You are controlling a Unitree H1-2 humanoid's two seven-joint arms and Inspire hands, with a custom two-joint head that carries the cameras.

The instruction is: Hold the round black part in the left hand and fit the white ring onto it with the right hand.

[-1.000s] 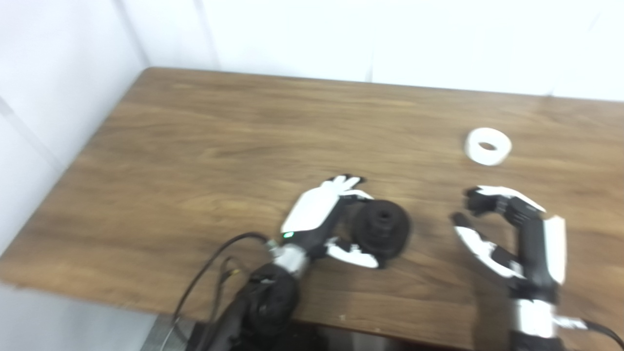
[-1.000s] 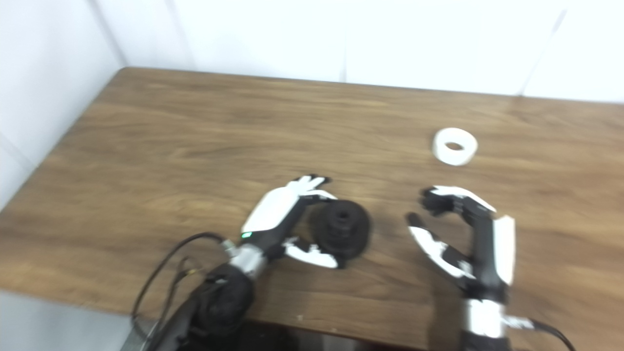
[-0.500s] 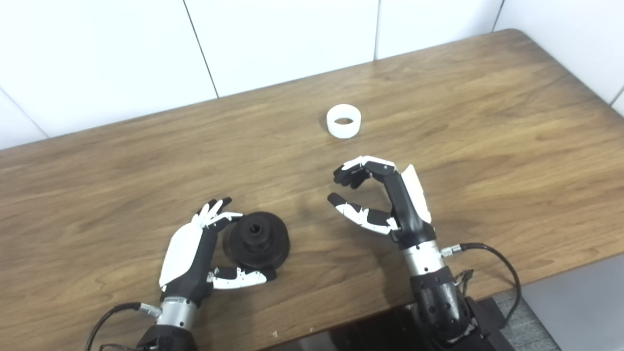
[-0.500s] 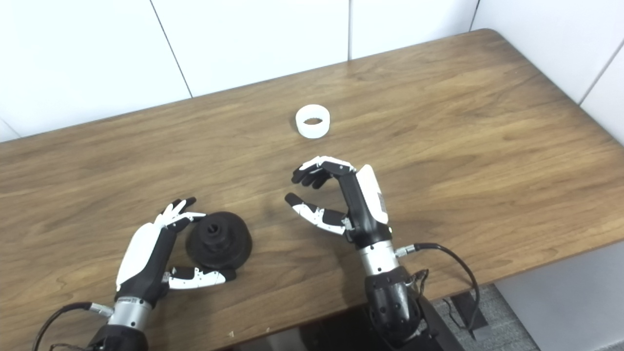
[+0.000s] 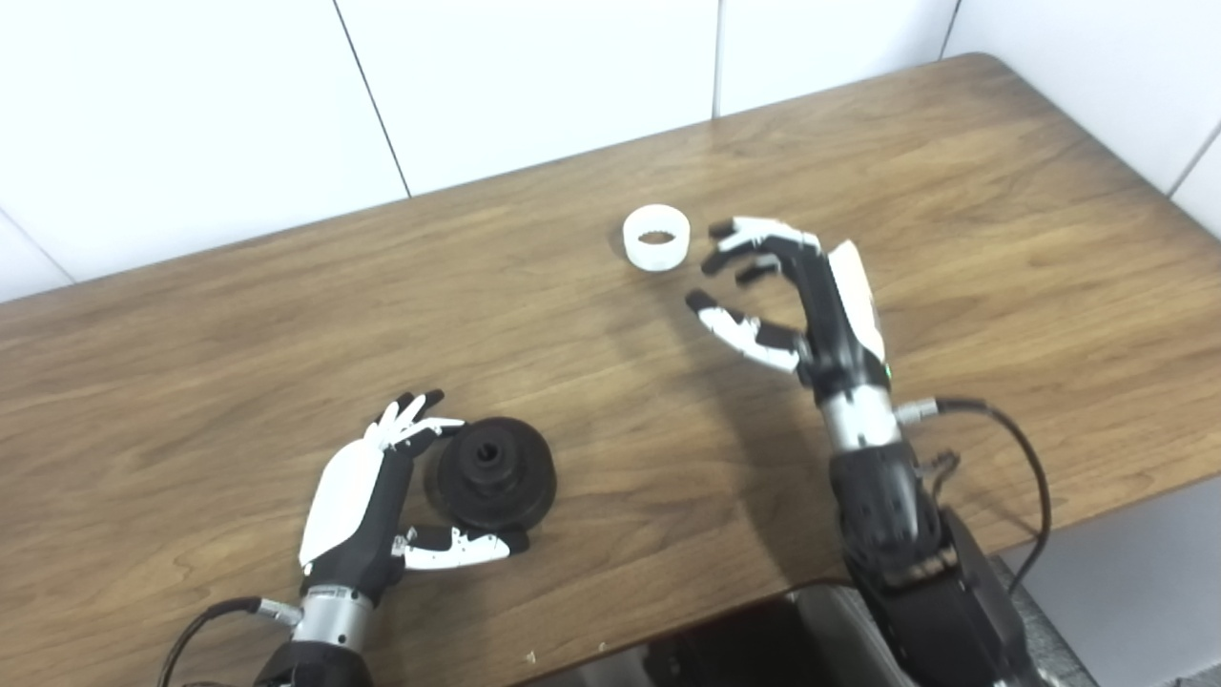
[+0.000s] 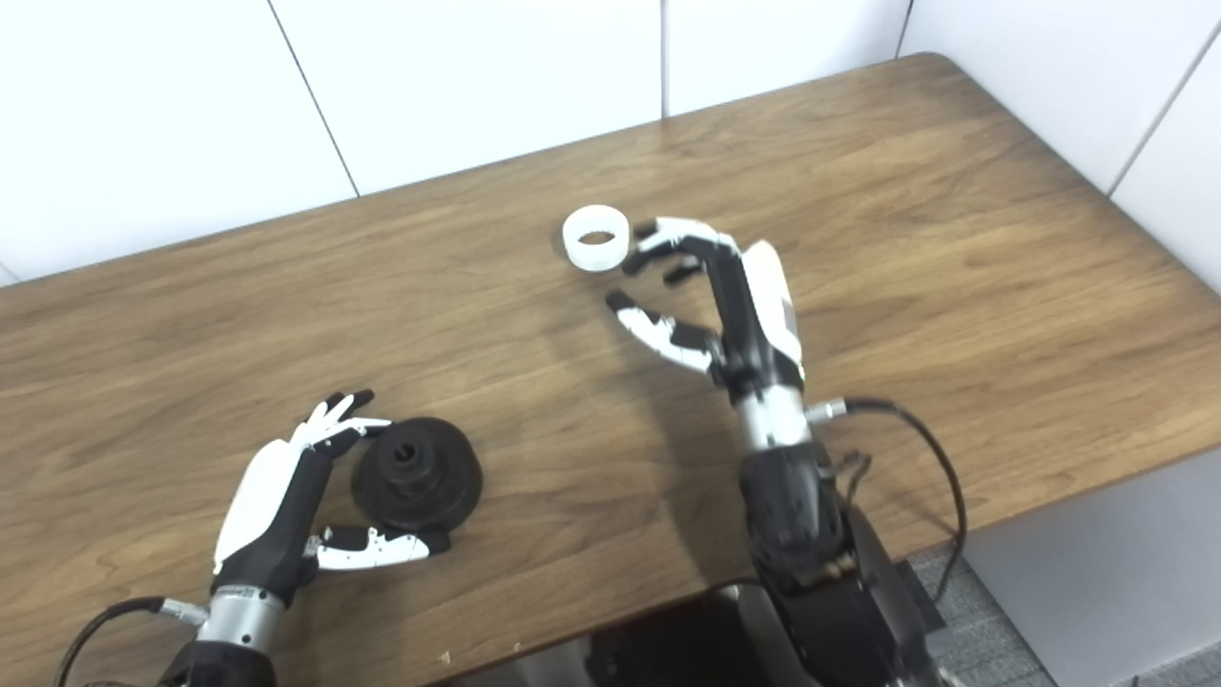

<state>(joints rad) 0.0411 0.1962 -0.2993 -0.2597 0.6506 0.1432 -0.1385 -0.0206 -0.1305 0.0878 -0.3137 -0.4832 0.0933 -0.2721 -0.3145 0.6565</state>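
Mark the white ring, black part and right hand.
white ring (image 5: 656, 238): left eye view, near wall.
black part (image 5: 490, 471): left eye view, top face.
right hand (image 5: 796, 296): left eye view, palm.

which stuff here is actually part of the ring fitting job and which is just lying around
Part of the job:
- round black part, on the table inside the open left robot hand
- white ring, on the table just left of the open right robot hand

Just there:
- wooden table
- cables at the wrists
- white wall panels
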